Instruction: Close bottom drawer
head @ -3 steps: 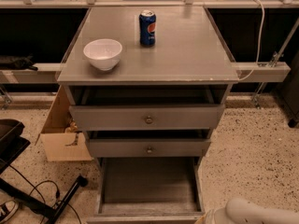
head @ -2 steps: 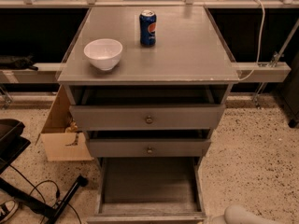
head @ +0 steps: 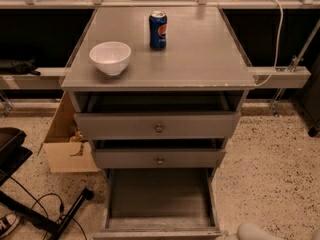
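Lower than a second ago, the gripper is now only a pale rounded shape at the bottom-right edge of my view, near the front right corner of the bottom drawer (I cannot tell whether it is open or closed). That drawer stands pulled far out, its bare floor showing. On the cabinet top sit a white bowl and a blue can
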Robot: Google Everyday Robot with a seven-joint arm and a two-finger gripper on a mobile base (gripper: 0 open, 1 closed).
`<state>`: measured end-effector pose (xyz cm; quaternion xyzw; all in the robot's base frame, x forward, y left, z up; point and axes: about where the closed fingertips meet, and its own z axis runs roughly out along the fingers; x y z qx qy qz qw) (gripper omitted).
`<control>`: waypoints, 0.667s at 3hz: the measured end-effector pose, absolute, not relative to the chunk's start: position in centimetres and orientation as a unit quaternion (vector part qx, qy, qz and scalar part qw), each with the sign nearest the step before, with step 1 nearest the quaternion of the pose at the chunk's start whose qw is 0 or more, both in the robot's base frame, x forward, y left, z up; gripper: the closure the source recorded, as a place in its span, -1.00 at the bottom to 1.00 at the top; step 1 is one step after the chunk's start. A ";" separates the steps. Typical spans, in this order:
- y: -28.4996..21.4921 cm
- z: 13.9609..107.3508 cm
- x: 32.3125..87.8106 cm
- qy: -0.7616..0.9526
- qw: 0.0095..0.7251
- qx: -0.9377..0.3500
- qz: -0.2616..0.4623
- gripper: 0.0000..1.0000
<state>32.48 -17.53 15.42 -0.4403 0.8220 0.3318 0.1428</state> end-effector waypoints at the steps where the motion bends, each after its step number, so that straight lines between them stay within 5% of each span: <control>1: -16.2 12.5 31.8 0.813 0.133 -0.436 0.363 1.00; 2: -14.7 8.4 32.6 0.796 0.166 -0.440 0.381 1.00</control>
